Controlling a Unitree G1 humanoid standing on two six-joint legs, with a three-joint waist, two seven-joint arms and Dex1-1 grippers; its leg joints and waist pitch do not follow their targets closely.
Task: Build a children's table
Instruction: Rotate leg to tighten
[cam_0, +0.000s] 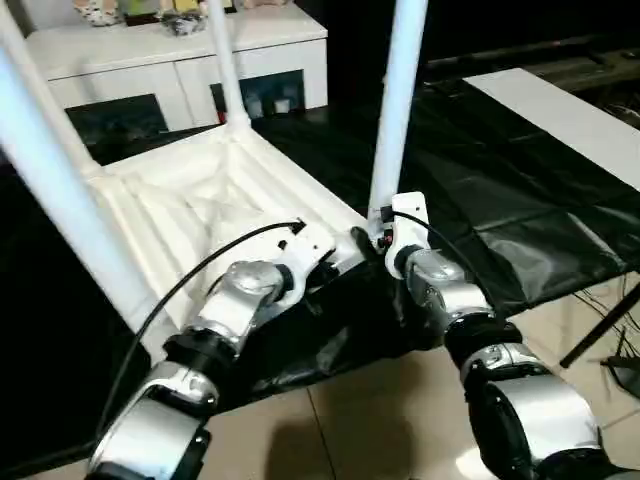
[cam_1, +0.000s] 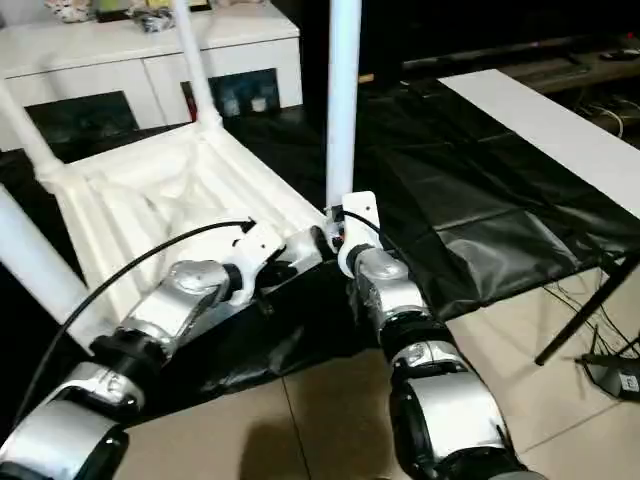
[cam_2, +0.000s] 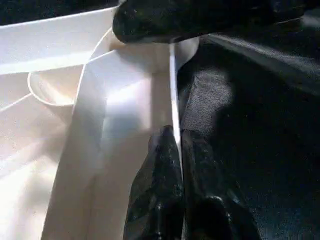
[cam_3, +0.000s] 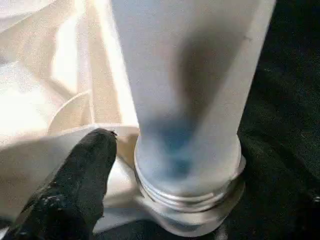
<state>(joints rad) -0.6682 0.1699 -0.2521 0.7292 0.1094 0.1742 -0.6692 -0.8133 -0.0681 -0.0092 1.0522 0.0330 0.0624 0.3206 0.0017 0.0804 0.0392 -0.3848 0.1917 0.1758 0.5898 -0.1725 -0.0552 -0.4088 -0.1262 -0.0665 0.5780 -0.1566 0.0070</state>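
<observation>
Dim room; wrist views glary, blurred.

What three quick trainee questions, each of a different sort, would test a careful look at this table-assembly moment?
1. True or false: the tabletop lies upside down on the black-covered table.
2. What is the left gripper pinching?
A. a leg
B. the tabletop's rim
C. a cable
3. Fill in: at the base of the leg beside the right gripper, screw ______ are still exposed above the socket.

Key:
1. True
2. B
3. threads
</observation>
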